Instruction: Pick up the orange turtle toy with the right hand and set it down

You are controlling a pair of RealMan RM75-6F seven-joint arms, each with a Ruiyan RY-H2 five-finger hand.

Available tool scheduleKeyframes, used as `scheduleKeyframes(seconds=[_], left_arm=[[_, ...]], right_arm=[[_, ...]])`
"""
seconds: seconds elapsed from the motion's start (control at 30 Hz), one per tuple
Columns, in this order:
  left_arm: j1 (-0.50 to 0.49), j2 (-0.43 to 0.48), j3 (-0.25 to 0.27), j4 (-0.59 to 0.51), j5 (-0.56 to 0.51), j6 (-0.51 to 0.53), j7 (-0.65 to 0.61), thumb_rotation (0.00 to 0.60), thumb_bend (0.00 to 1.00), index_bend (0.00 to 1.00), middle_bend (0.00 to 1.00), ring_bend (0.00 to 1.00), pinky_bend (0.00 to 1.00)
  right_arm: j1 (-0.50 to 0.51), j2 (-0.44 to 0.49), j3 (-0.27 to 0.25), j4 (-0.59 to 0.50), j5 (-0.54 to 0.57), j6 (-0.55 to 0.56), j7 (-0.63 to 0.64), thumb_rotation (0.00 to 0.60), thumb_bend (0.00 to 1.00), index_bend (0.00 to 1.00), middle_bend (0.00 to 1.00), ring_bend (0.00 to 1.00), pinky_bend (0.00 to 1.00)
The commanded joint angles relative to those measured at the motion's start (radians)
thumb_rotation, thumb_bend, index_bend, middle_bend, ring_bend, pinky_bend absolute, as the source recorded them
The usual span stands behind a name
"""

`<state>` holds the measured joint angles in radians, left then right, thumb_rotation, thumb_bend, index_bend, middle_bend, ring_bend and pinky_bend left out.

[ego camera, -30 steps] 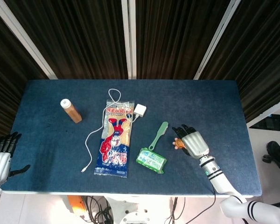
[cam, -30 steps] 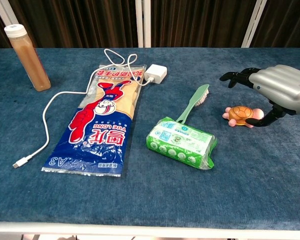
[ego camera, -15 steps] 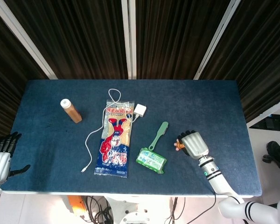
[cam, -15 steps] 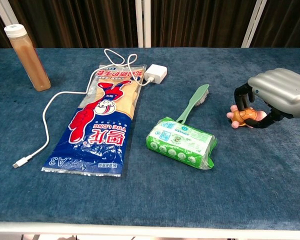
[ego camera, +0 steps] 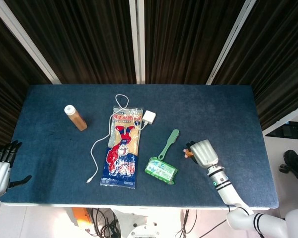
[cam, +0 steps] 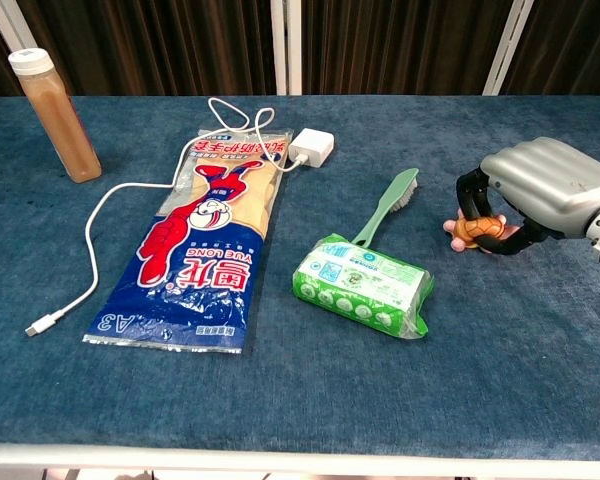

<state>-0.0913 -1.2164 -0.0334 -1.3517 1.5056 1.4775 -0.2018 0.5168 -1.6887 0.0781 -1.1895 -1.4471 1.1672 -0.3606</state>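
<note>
The orange turtle toy (cam: 473, 231) sits at the right of the blue table, mostly covered in the head view, where only a bit of the turtle (ego camera: 188, 153) peeks out. My right hand (cam: 536, 192) grips it, dark fingers curled over its shell and thumb underneath; from above the right hand (ego camera: 203, 152) hides most of it. Whether the toy still touches the cloth I cannot tell. My left hand (ego camera: 1, 167) hangs off the table's left edge, fingers spread, holding nothing.
A green brush (cam: 386, 207) and a green wipes pack (cam: 364, 283) lie just left of the turtle. Further left are a packet of rubber gloves (cam: 207, 242), a white charger (cam: 311, 148) with cable, and a brown bottle (cam: 54, 113). The table's front edge (cam: 300, 450) is near.
My right hand went from spread above the turtle to curled around it, then shifted slightly left with the toy in its grip. The left hand stayed put.
</note>
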Motion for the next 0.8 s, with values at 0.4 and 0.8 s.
scheduleKeyframes(seconds=[0.4,0.8], left_arm=[[0.002,0.009,-0.004,-0.017,0.001,0.01,0.011,0.6,0.09,0.05,0.0,0.0,0.06],[0.011,0.041,-0.003,-0.047,0.004,0.027,0.034,0.6,0.09,0.05,0.0,0.0,0.06]], right_arm=[[-0.034,0.163,0.005,-0.144,0.038,-0.024,0.1,0.6,0.0,0.0,0.0,0.0,0.04],[-0.276,0.379,-0.068,-0.373,-0.032,0.321,0.149,0.6,0.0,0.0,0.0,0.0,0.0]])
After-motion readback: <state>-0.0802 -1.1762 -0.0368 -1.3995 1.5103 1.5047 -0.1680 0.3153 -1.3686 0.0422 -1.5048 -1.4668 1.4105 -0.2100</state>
